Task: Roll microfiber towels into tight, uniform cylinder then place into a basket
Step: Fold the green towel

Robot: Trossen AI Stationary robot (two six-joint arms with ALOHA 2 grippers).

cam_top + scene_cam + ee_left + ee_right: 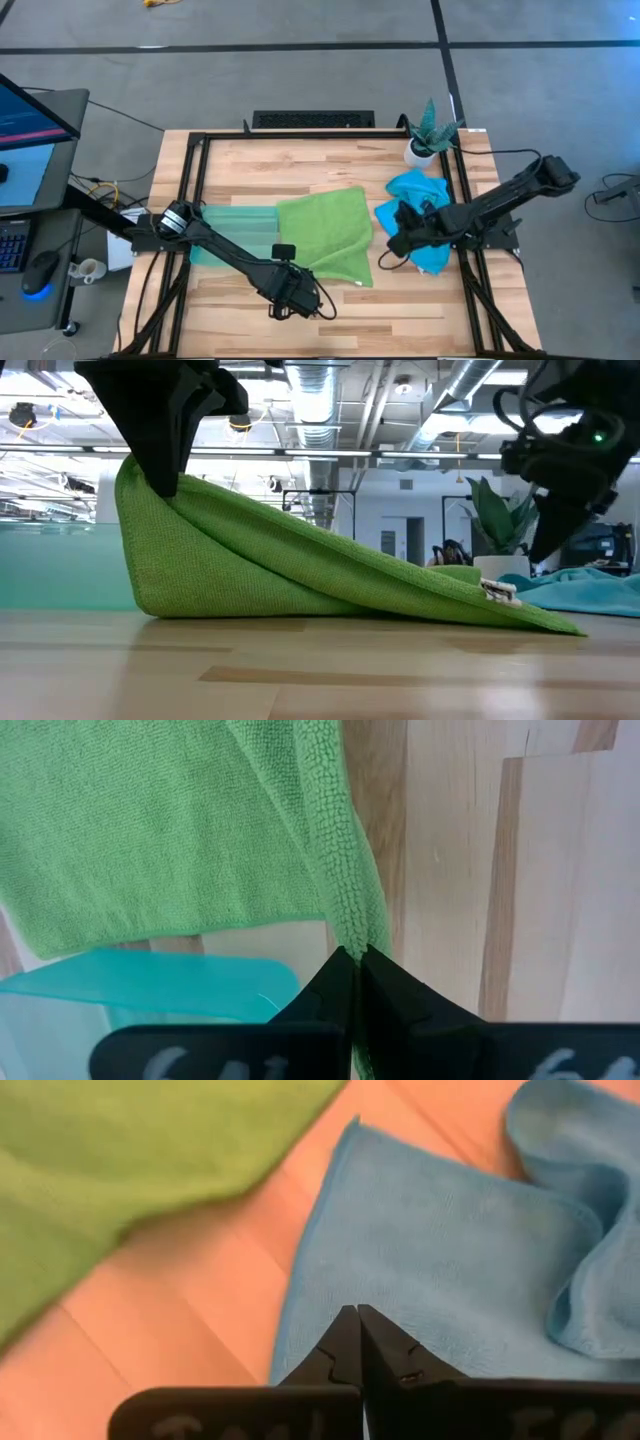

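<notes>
The lime green towel lies mid-table, its near end raised into a slope in the low view. My left gripper is shut on that raised end. Beside it on the left rests the teal basket, flat on the wood. The blue towel lies crumpled at the right. My right gripper hangs shut just above the blue towel's near-left part, nothing between its fingers. My left gripper pinches the green towel's hemmed edge between its two fingertips, coming steeply from above. That end is lifted clear. The cloth slopes down from it, fairly taut, and the far part stays on the table.
A potted plant stands at the table's far right corner. Black frame rails run along the table's left, right and far sides. Bare wood lies along the near edge. A monitor and desk sit off the table's left.
</notes>
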